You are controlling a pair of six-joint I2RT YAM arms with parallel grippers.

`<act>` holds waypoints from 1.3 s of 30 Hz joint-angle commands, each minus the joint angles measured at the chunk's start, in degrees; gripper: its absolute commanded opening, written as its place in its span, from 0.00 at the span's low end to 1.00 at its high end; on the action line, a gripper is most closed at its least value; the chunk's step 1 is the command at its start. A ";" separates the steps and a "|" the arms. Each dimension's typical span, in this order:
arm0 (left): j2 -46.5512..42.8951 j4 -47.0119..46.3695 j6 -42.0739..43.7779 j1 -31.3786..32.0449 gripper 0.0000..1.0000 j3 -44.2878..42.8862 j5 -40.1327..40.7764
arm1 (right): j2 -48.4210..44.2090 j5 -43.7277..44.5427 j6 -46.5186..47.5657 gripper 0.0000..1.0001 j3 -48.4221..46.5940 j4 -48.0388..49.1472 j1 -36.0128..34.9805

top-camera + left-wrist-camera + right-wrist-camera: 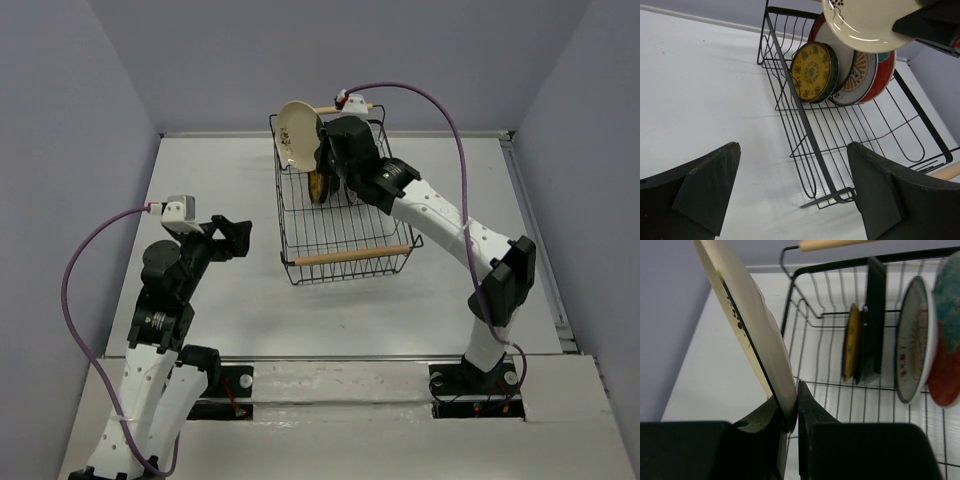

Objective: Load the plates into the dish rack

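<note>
My right gripper point(325, 150) is shut on the rim of the cream plate with a dark mark point(298, 135) and holds it tilted above the far left corner of the black wire dish rack point(330, 225). In the right wrist view the gripper point(796, 397) pinches the cream plate point(750, 320) over the rack point(840, 265). Standing in the rack are the yellow-brown plate point(811, 71), a teal plate point(832, 70) right behind it, the sunburst plate point(857, 80), the red floral plate point(886, 70) and a larger red-rimmed plate point(827, 35). My left gripper point(232, 235) is open and empty, left of the rack.
The rack's near wooden handle point(352, 256) faces my arms, and the far handle point(830, 244) is behind the plates. Grey walls point(80, 120) close in the white table on both sides and at the back. A purple cable point(455, 130) arcs over the right arm.
</note>
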State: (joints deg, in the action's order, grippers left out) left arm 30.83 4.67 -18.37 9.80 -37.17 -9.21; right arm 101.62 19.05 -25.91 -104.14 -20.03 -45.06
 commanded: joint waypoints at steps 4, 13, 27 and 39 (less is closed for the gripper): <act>-0.95 -0.36 3.34 4.43 0.99 -0.36 3.24 | 14.97 24.35 -5.64 0.07 -17.38 -15.46 0.15; -2.44 1.13 3.52 8.92 0.99 -0.71 5.17 | 30.29 28.41 -8.71 0.07 -35.34 -27.07 -0.91; -4.02 2.36 3.34 13.40 0.99 -1.06 7.45 | 39.08 27.71 -11.18 0.07 -40.35 -29.19 -1.44; -3.50 2.63 3.17 14.02 0.99 -1.15 8.07 | 41.55 27.36 -11.97 0.07 -39.92 -29.54 -1.96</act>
State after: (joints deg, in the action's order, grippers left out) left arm 27.20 8.86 -15.92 23.57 -37.08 -1.76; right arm 142.58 44.75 -36.51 -142.26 -49.45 -46.26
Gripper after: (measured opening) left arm 0.990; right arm 0.133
